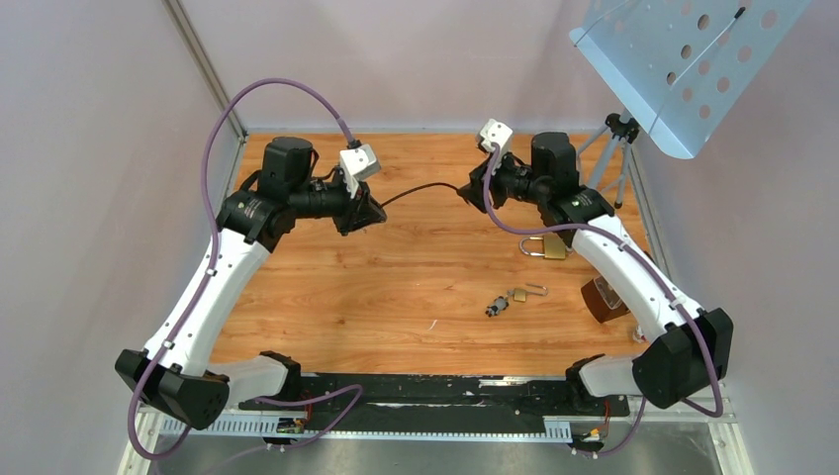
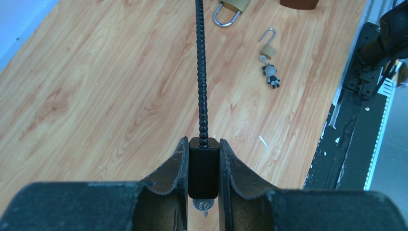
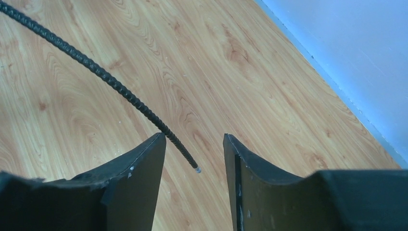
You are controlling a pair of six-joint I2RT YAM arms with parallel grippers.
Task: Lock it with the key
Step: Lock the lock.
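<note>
Slippage was the risk you faced. Just left of the middle of the table (image 1: 396,297), your left gripper (image 2: 203,140) was clamped on the black lock body (image 2: 203,168), with what looked like its key (image 2: 204,206) showing just beneath. The ribbed cable (image 2: 201,72) ran right from it, above the wood. Further right, your right gripper (image 3: 194,135) stood with jaws apart on either side of the cable tip (image 3: 196,168), touching neither finger as far as I could tell. Had you closed off-centre, the springy tip could have flicked out or bent away from the body. Nearer and to the right lay a brass padlock (image 1: 546,246), a small open padlock (image 1: 518,294) with a charm (image 1: 496,308), and a brown block (image 1: 601,297), all well apart from the cable and not in your way.
</note>
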